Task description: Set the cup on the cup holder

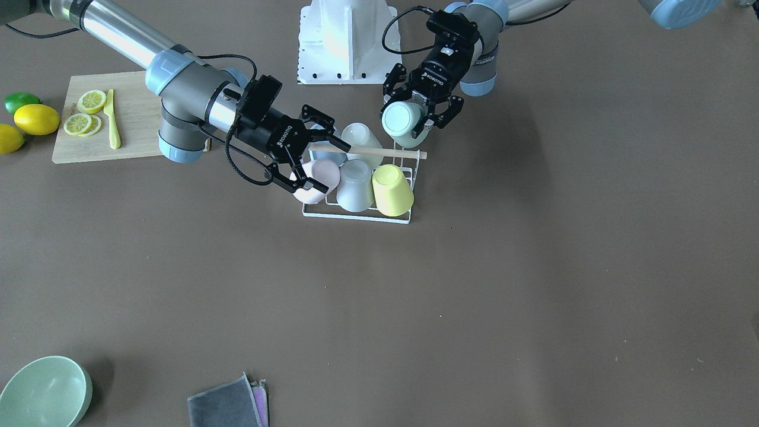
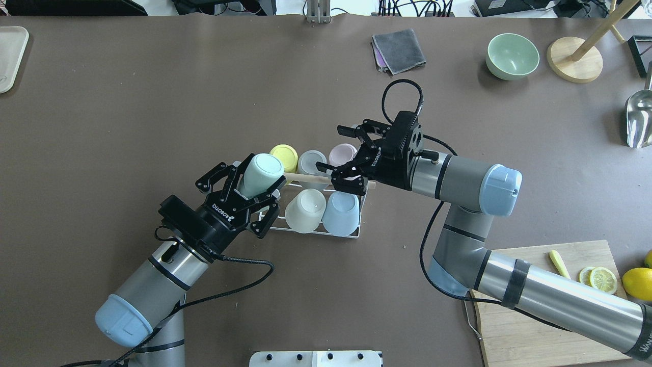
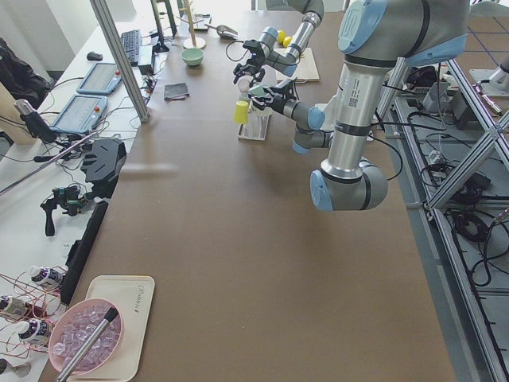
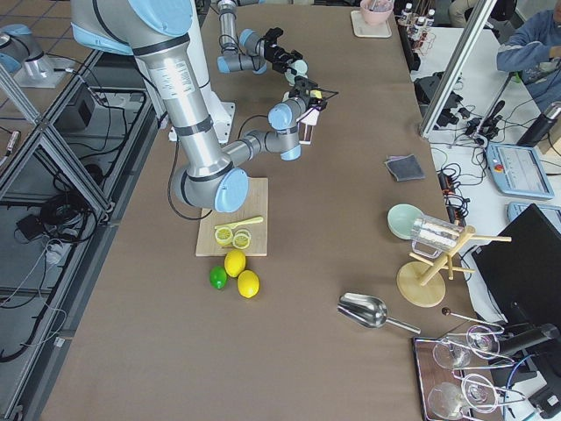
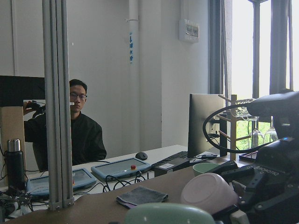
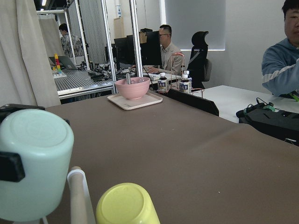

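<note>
The cup holder (image 2: 317, 230) is a white wire rack with a wooden rod (image 1: 370, 152) across its top. Yellow (image 2: 283, 156), grey (image 2: 311, 161), pink (image 2: 342, 152), cream (image 2: 304, 209) and light blue (image 2: 340, 212) cups sit upturned on it. My left gripper (image 2: 254, 184) is shut on a mint cup (image 2: 261, 172), held tilted at the rack's near left corner; in the front view that cup (image 1: 401, 121) hangs by the rod's end. My right gripper (image 2: 332, 149) is open, its fingers spread over the pink cup (image 1: 319, 177) and the rod.
A cutting board (image 1: 137, 112) with lemon slices and a yellow knife lies by the right arm, with lemons (image 1: 37, 118) and a lime (image 1: 21, 101) beside it. A green bowl (image 2: 512, 55), a grey cloth (image 2: 399, 50), a wooden stand (image 2: 574, 60) and a metal scoop (image 2: 639, 119) stand far off.
</note>
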Robot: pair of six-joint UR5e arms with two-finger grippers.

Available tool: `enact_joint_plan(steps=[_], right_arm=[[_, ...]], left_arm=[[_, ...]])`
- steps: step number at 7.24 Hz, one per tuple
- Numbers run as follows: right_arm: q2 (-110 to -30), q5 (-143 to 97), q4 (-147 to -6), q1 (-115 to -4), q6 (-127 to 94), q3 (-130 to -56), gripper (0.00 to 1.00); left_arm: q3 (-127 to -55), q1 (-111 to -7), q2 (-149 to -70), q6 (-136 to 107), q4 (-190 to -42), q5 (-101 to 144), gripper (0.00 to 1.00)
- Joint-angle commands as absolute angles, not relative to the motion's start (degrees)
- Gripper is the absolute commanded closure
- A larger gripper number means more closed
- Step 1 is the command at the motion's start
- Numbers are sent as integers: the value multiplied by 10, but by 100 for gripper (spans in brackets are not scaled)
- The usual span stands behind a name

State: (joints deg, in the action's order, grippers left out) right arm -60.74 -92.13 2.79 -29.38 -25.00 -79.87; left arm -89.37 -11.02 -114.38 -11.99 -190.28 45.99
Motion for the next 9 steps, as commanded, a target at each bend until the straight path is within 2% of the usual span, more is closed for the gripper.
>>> enact_joint_plan(steps=[1, 6, 8, 9], right_arm=[[-606, -922, 28, -294, -252, -800, 0], [-611, -935, 5, -305, -255, -814, 0], [-613, -998, -157, -337, -255, -904, 0], [-613, -1058, -245, -371, -254, -944, 0]], left_arm=[[-890, -112, -1150, -120, -1902, 460, 100], [-868, -112, -1150, -120, -1903, 460, 100], [-861, -110, -1150, -121, -1905, 460, 100], [-850, -110, -1150, -121, -1905, 459, 10]])
